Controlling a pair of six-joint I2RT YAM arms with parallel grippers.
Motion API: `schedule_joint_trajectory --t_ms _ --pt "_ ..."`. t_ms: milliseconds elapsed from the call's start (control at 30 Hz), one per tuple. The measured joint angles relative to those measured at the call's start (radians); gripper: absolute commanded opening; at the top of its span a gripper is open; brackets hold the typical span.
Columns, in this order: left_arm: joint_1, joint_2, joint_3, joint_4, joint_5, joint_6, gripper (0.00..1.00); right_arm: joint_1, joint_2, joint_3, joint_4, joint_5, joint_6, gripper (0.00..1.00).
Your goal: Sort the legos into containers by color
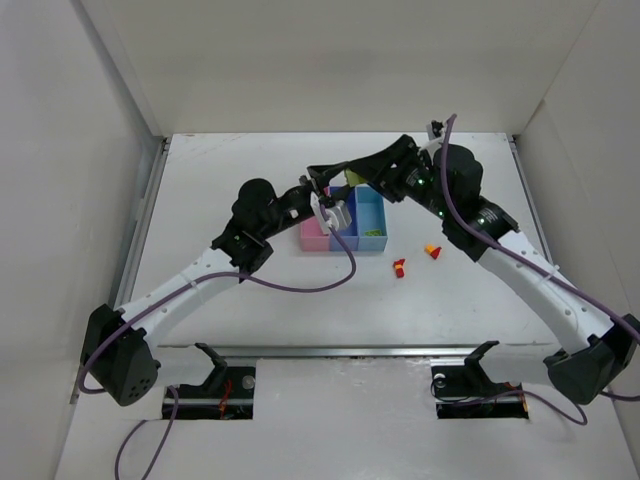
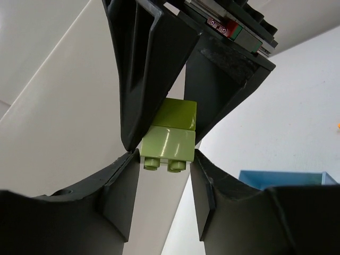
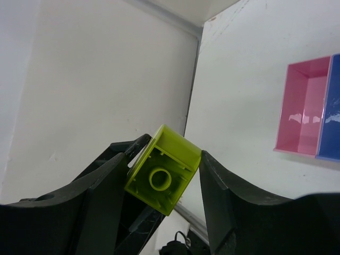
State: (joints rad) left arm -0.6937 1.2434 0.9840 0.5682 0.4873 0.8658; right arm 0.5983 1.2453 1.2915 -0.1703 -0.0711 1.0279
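Note:
Two stacked yellow-green legos [image 2: 169, 135] hang in the air over the containers [image 1: 343, 228], a pink, a medium blue and a light blue bin in a row. My left gripper [image 2: 162, 159] is shut on the lower, stud end of the stack. My right gripper [image 3: 164, 164] is shut on the other yellow-green lego [image 3: 166, 169]. In the top view the two grippers meet tip to tip, left gripper [image 1: 330, 195], right gripper [image 1: 345, 172]. A red and yellow lego [image 1: 399, 267] and an orange and red lego [image 1: 433, 251] lie on the table right of the bins.
Something yellow-green lies in the light blue bin [image 1: 372, 232]. The pink bin [image 3: 303, 111] looks bare inside in the right wrist view. White walls enclose the table on the left, back and right. A metal rail [image 1: 330, 350] runs along the near edge.

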Motion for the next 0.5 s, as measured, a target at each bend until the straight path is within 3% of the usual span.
schedule_joint_trajectory --t_ms 100,167,200,267,467,500 --pt "0.001 0.001 0.000 -0.012 -0.002 -0.005 0.33 0.000 0.003 -0.006 0.001 0.004 0.001 0.00" --pt "0.002 0.001 0.000 -0.020 -0.006 -0.004 0.18 0.000 0.008 -0.006 0.002 0.005 0.006 0.00" --pt "0.002 0.001 0.000 -0.023 -0.008 -0.005 0.05 0.000 0.012 -0.007 0.003 0.005 0.008 0.00" --pt "0.003 0.001 0.000 -0.031 -0.012 -0.005 0.00 0.000 0.017 -0.007 0.004 0.004 0.009 0.00" --pt "0.010 0.003 0.000 -0.050 -0.022 -0.007 0.00 0.000 0.038 -0.007 0.015 -0.008 0.012 0.00" --pt "0.010 0.003 0.000 -0.053 -0.024 -0.008 0.00 0.000 0.040 -0.007 0.014 -0.008 0.012 0.19"
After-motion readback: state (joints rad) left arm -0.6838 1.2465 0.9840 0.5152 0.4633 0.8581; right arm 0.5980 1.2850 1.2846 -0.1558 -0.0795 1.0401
